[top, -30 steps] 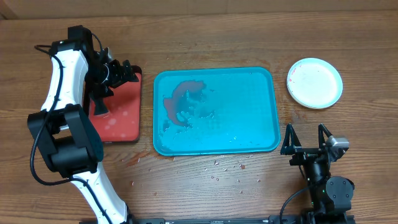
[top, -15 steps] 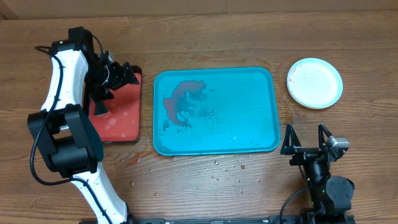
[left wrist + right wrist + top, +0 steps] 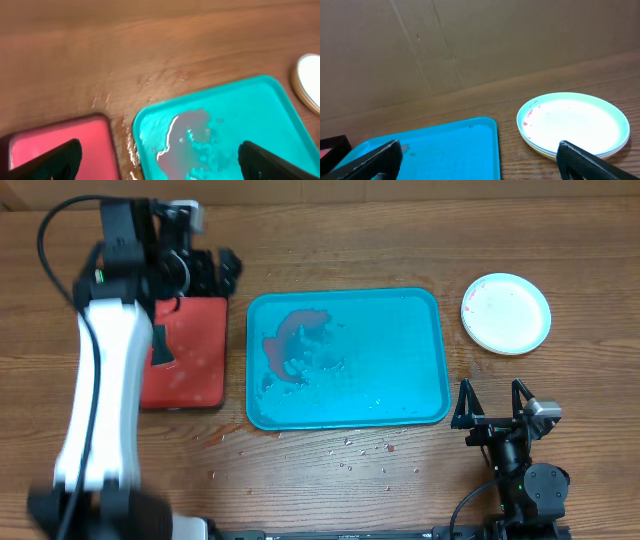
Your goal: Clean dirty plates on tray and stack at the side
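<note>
Plates (image 3: 506,313) sit on the table, right of the blue tray (image 3: 400,340); both grippers spread, empty.
Overhead shows 1 plate top; the right wrist view shows layered rims beneath (red-flecked). Left gripper (image 3: 228,277) is above the red tray (image 3: 185,365), right gripper (image 3: 491,405) near the table's front.

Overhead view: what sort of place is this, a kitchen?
Likely a robotics test bench, not a kitchen: left arm and right arm at a wooden table, with a cardboard backdrop.

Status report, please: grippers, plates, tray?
Left gripper open, right gripper open, both empty. Plates stacked right of tray. Red smear on tray. No obstacle seen.
</note>
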Motion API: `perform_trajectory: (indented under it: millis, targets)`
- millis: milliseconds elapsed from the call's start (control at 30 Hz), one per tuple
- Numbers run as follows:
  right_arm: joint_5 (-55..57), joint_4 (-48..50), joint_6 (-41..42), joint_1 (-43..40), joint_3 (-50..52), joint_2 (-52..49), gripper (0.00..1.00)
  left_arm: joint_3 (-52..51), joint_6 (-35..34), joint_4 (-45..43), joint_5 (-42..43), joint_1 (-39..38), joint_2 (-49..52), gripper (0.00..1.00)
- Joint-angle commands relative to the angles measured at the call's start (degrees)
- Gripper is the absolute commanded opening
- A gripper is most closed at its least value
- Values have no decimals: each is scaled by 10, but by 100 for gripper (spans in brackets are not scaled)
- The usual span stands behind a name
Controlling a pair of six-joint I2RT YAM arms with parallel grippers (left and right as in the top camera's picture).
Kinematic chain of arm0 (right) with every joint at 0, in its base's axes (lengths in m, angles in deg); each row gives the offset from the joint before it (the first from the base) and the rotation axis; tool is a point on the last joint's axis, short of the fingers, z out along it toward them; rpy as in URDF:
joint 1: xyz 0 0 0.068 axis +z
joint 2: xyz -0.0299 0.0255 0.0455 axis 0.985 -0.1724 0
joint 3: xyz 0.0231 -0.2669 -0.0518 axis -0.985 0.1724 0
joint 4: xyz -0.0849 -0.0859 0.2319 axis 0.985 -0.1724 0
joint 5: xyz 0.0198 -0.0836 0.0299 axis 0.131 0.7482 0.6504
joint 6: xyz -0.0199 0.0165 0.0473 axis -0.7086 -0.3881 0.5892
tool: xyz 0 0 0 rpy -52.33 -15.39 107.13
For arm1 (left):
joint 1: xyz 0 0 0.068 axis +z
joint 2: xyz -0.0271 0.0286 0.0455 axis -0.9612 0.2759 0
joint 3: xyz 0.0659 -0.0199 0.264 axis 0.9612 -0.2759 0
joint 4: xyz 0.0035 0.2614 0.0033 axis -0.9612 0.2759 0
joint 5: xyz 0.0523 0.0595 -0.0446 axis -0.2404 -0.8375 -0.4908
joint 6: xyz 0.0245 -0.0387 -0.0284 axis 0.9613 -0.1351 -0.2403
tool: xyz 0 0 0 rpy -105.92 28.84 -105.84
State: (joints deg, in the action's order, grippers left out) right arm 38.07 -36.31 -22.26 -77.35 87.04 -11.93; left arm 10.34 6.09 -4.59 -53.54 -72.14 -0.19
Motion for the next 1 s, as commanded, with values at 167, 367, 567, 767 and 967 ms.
perform_trajectory:
  millis: [167,367,567,767,967]
  targets:
    - [6,3,-2,-2,6,5,100,-305,114,-98,-17,2,-270,100]
    - [6,3,-2,-2,6,5,100,-412,119,-111,-39,4,-394,100]
    - [6,3,-2,-2,6,5,100,-564,118,-242,-45,4,-521,100]
    - [6,3,-2,-2,6,5,100,-721,54,-405,-63,4,-653,100]
    - [6,3,-2,-2,6,5,100,-829,-49,-501,-136,4,-747,100]
